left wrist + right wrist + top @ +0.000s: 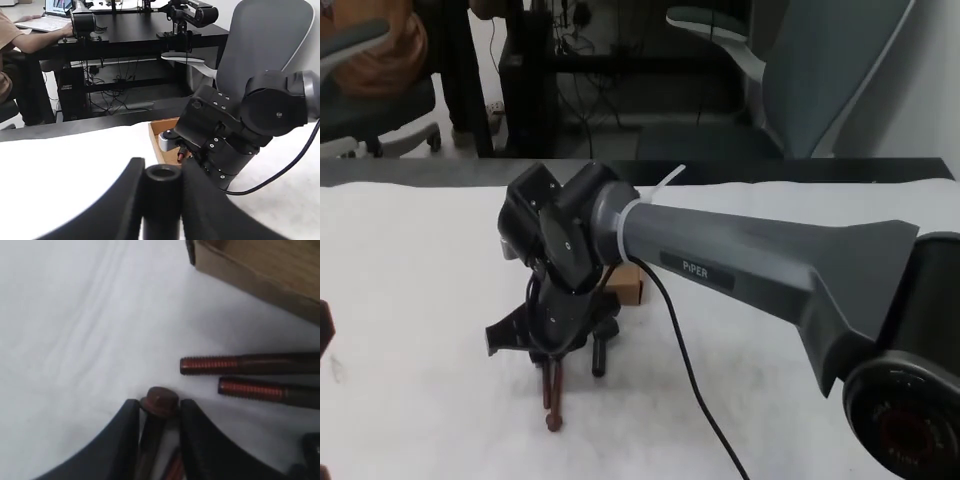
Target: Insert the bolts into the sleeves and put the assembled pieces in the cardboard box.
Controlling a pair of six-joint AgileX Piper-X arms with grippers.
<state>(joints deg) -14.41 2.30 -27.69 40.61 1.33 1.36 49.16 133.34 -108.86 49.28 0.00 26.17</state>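
Observation:
My right gripper (159,409) is shut on a reddish-brown bolt (150,436), whose hex head pokes out just past the fingertips. In the high view this gripper (552,362) points down at the white cloth with the bolt (553,400) under it. Two more bolts (235,364) lie side by side close by. A black sleeve (599,357) lies next to the gripper. My left gripper (161,172) is shut on another black sleeve (161,200), open end up, held off to the left. The cardboard box (159,145) sits behind the right wrist, with something inside it.
A white cloth (410,260) covers the bench. The right arm (750,265) stretches across the middle from the near right. The box (625,287) stands just beyond the right gripper. Office chairs (820,70) and a desk stand past the bench's far edge.

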